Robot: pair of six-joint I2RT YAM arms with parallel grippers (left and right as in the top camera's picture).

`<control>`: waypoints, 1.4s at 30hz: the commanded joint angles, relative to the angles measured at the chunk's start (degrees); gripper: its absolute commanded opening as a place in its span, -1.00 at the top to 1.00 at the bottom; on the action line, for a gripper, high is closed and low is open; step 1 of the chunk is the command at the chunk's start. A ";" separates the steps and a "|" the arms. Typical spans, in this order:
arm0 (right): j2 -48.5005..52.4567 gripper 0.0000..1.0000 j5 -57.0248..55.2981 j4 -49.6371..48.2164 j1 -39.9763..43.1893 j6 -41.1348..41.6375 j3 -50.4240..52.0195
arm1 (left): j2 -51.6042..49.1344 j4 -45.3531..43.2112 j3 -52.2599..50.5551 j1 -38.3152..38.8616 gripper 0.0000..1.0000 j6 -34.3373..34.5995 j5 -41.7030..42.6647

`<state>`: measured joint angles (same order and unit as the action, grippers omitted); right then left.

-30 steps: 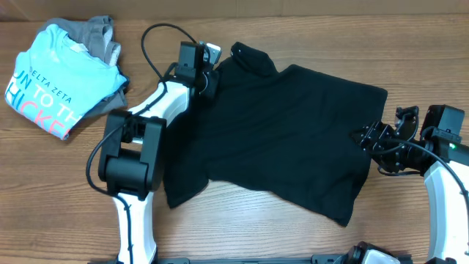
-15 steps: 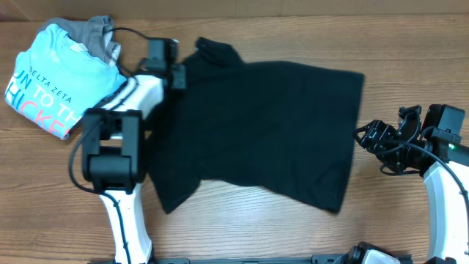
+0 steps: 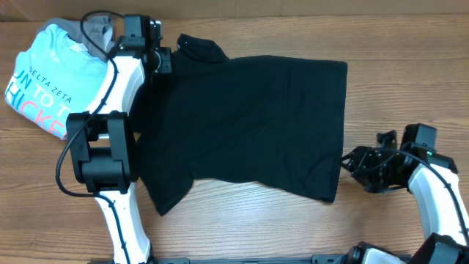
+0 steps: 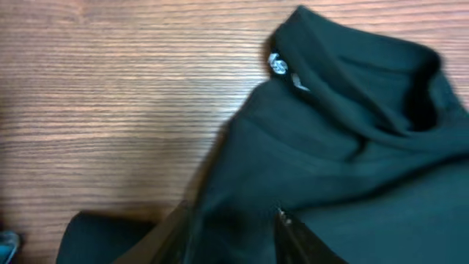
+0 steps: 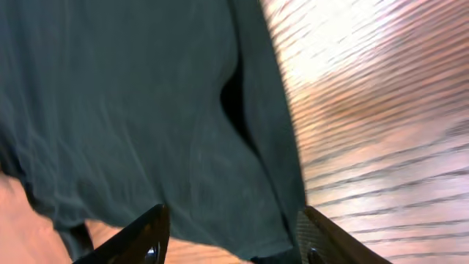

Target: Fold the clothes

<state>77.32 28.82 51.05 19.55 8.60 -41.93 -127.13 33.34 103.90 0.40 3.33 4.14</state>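
Note:
The clothes, a black T-shirt [image 3: 249, 125], lie spread flat across the middle of the table. One bunched part [image 3: 198, 48] sticks up at the far left corner, and in the left wrist view a tiny white label [image 4: 278, 64] shows there. My left gripper [image 3: 163, 60] sits at that far left corner; its jaws stand apart [image 4: 234, 224] with black fabric lying loose between them. My right gripper [image 3: 352, 163] is beside the shirt's right edge near the front corner. It hangs open [image 5: 231, 216] over the hem, touching nothing.
A folded light blue T-shirt [image 3: 47, 81] with white and pink lettering lies at the far left on a grey garment [image 3: 99, 33]. The left arm reaches along the shirt's left edge. Bare wood [image 3: 256, 227] runs along the front.
The shirt slid left and toward the back with my left gripper, whose jaws have since parted. My right gripper came off the right edge and moved toward the front.

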 commanded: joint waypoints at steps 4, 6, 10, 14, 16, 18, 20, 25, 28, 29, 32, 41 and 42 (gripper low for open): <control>-0.24 -0.18 -0.76 -2.32 -5.62 1.07 7.43 | 14.05 8.55 3.76 0.00 -0.10 -2.05 4.74; -0.24 -0.12 -0.92 -3.67 -6.08 2.99 9.40 | 18.10 14.78 3.76 0.00 -0.15 -2.01 5.16; -0.24 0.00 -1.05 -3.45 -6.08 5.49 9.29 | 23.47 25.51 3.76 0.00 -0.29 -2.01 5.16; -0.24 -0.01 2.64 -0.79 -6.38 10.43 9.31 | 26.43 33.79 3.76 0.00 -0.38 -1.64 5.95; -0.20 0.01 -1.01 -0.57 -6.54 12.90 9.46 | 27.02 37.62 3.76 0.00 -0.38 -1.62 7.19; -0.20 0.09 -2.67 -0.42 -6.54 14.71 10.51 | 27.06 43.01 3.72 -0.02 -0.37 -1.57 8.74; -0.20 0.19 -2.78 -0.42 -6.54 16.83 11.17 | 27.06 45.33 3.61 -0.02 -0.36 -1.57 9.05; -0.20 0.14 -3.06 0.35 -6.32 21.03 11.80 | 27.06 48.41 3.26 -0.02 -0.40 -1.62 9.01; -0.20 -0.11 -1.77 -0.11 -6.91 21.73 12.39 | 27.06 50.21 3.06 -0.02 -0.46 -1.64 8.98; -0.20 -0.12 -1.55 -1.01 -6.97 21.97 12.59 | 27.06 50.84 3.04 -0.02 -0.46 -1.66 8.96; -0.20 0.27 -1.99 -3.65 -6.95 23.21 12.70 | 27.06 51.80 2.67 -0.02 -0.46 -1.66 8.50; -0.48 0.92 -1.88 3.06 -3.26 19.82 7.93 | 27.06 53.24 -1.22 -0.02 -0.34 -1.62 8.35; -0.48 0.92 -2.34 3.96 -3.28 19.65 7.67 | 27.06 53.27 -2.08 0.00 -0.34 -1.60 8.41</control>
<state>77.41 26.74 53.71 15.59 30.70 -31.40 -100.29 86.24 104.22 0.40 2.39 12.01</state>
